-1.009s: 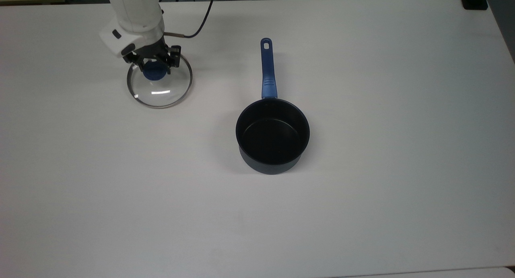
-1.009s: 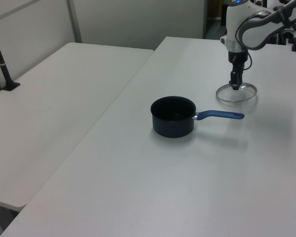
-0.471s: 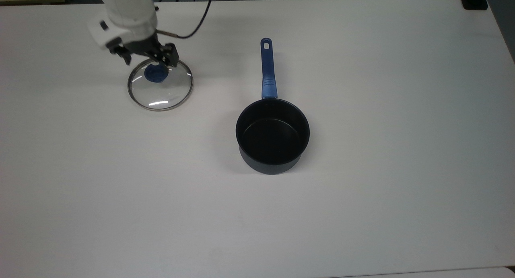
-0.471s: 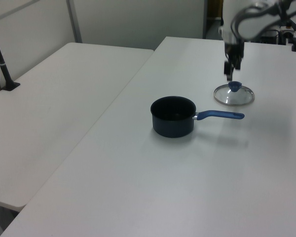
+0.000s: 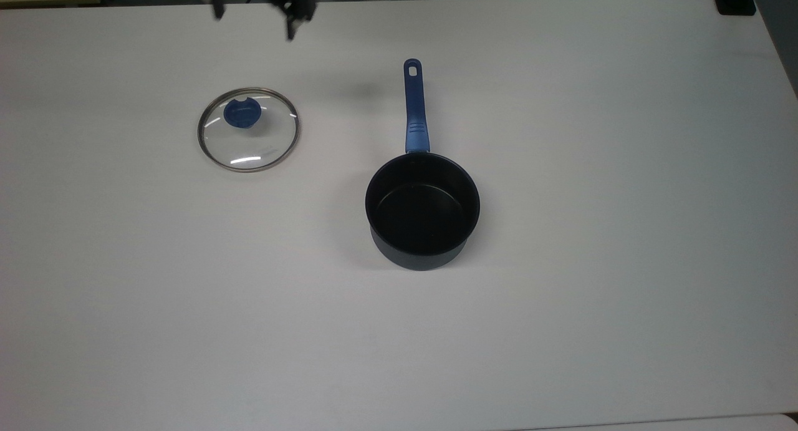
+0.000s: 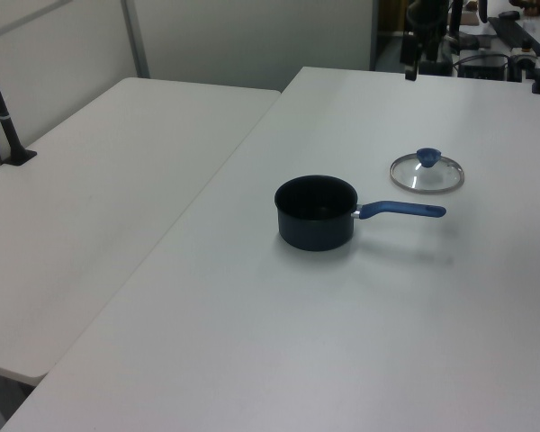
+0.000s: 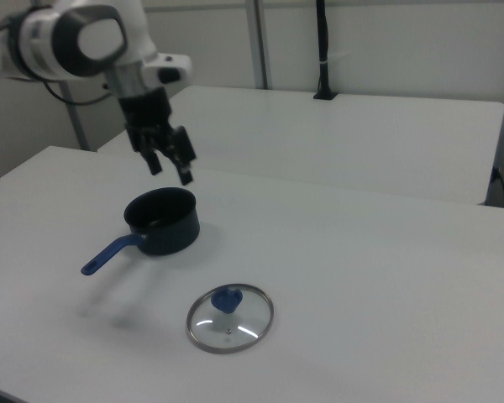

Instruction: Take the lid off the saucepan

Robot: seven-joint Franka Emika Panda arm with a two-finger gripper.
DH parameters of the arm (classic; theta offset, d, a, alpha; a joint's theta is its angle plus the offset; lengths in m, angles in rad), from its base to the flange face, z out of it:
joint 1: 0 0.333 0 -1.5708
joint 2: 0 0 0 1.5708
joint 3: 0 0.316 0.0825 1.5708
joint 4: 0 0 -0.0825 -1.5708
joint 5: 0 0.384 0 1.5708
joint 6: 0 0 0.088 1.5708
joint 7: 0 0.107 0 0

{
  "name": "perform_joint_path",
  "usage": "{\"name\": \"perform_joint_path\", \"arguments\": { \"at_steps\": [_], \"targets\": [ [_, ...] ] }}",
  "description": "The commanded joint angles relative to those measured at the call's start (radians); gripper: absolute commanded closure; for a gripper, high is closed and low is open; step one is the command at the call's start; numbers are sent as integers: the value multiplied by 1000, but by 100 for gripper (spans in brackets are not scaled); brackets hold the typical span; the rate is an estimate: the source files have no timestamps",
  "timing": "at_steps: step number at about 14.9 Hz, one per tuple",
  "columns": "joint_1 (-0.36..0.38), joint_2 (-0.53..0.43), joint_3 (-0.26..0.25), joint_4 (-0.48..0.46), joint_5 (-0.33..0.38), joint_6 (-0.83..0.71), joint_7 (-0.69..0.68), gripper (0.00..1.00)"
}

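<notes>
Now, top view: my gripper (image 5: pixel 252 16) has lifted away from the lid (image 5: pixel 249 129) since half a second ago and sits at the far edge of the table (image 5: pixel 561 331), fingers spread, holding nothing. The lid lies flat, knob (image 5: pixel 242 113) up, unmoved, well apart from the saucepan (image 5: pixel 423 211) on the top view's left. Saucepan uncovered, handle (image 5: pixel 414 106) pointing far. Wide bare tabletop near and on the top view's right.

Left view: gripper (image 6: pixel 412 63) high over the far table edge, well above the lid (image 6: pixel 427 172). Saucepan (image 6: pixel 316 211) mid-table, handle pointing to the left view's right, lid just beyond the handle's end.

Right view: gripper (image 7: pixel 170 162) hangs open in the air above the saucepan (image 7: pixel 161 221); lid (image 7: pixel 229 317) rests nearer, close to the near table edge.
</notes>
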Motion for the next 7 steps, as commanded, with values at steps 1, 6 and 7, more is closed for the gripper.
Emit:
{"name": "perform_joint_path", "arguments": {
  "at_steps": [1,6,7],
  "targets": [
    [123,-13,-78,40,34,-95,81,0],
    [129,5,-105,42,40,29,-138,0],
    [129,5,-115,42,43,30,-176,0]
  ]
}}
